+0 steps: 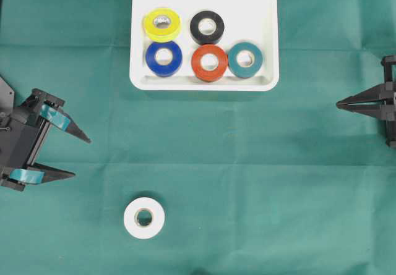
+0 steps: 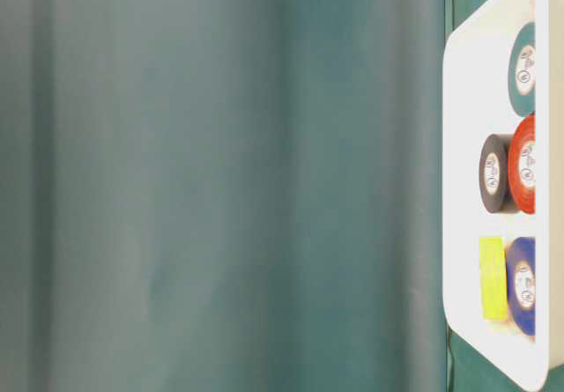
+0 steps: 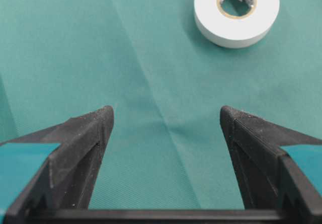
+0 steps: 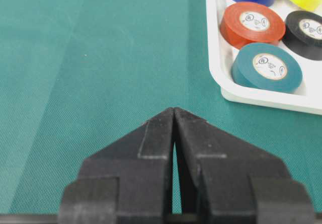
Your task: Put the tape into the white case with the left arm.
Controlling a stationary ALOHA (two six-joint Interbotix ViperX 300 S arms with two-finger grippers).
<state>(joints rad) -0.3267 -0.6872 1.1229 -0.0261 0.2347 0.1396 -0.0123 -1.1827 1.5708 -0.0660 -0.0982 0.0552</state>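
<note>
A white tape roll (image 1: 143, 217) lies flat on the green cloth near the front, outside the white case (image 1: 262, 15). In the left wrist view the tape (image 3: 236, 12) sits ahead and to the right of the jaws. My left gripper (image 1: 81, 157), with teal bands on its fingers, is open at the left edge, up and left of the roll. Nothing is between its fingertips (image 3: 166, 114), only cloth. My right gripper (image 1: 339, 105) is shut at the far right, its tips (image 4: 174, 109) pressed together and empty.
The white case (image 4: 261, 100) holds several rolls: yellow (image 1: 162, 25), black (image 1: 207, 27), blue (image 1: 164, 58), red (image 1: 210, 62) and teal (image 1: 245, 59). The table-level view shows the case rim (image 2: 458, 145) on edge at the right.
</note>
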